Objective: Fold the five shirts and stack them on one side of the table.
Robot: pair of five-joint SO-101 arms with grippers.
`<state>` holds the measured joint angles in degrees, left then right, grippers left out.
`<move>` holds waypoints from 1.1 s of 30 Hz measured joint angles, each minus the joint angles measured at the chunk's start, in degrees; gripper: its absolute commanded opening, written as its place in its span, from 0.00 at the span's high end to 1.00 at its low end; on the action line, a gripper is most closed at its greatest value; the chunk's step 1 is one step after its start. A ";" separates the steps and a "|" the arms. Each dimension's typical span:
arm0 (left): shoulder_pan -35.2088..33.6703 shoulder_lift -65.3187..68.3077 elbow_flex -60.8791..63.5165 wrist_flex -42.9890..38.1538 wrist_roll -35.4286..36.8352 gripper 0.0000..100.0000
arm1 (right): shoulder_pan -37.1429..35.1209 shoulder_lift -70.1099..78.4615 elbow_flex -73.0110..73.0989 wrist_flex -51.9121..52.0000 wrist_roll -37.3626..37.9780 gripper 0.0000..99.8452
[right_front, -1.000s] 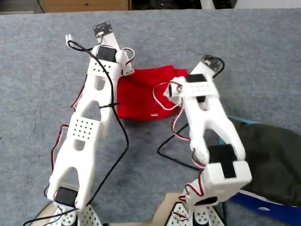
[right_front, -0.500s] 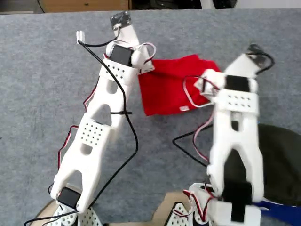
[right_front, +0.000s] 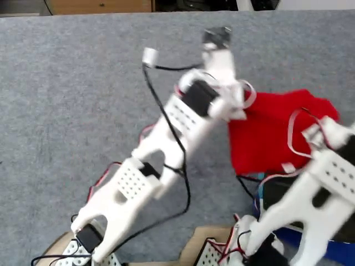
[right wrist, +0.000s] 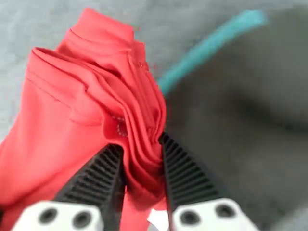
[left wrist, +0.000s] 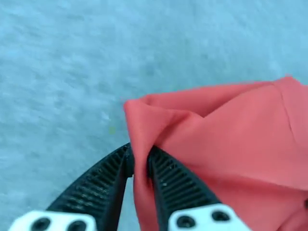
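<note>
The red shirt (right_front: 266, 133) has swung rightward, left gripper (left wrist: 139, 152) and right gripper (right wrist: 139, 145) both clamped on it

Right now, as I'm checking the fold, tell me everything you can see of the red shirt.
The red shirt is soft plain red cloth, folded into a rough rectangle, layers bunched at its edges. The left gripper is shut on one corner, the right gripper on a gathered, pleated edge. It is over the grey table, toward the right in the high view, next to a dark garment; whether they touch I cannot tell.
</note>
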<state>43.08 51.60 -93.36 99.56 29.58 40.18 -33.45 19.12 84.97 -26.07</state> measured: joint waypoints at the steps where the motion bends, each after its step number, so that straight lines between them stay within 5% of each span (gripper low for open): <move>1: 1.76 -0.09 0.00 0.00 0.00 0.98 | 2.90 -0.70 0.00 0.79 1.32 1.00; 10: 13.63 -0.18 0.00 0.00 0.00 0.98 | 23.47 -2.81 0.00 3.08 12.66 1.00; 17: 18.11 -0.18 0.00 -1.32 0.00 0.98 | 31.47 -2.81 0.00 3.08 17.05 0.99; 23: 18.37 -0.26 0.00 -2.02 0.00 0.77 | 33.23 -2.81 0.00 3.08 18.11 0.71; 27: 18.11 -0.26 0.00 -2.02 0.97 0.75 | 33.32 -2.81 0.00 3.08 17.93 0.52; 33: 13.54 -0.26 0.00 -2.02 2.37 0.78 | 33.32 -5.36 -2.64 3.43 17.93 0.56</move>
<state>56.62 51.34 -93.36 97.54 31.96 73.49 -38.81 16.48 88.40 -8.13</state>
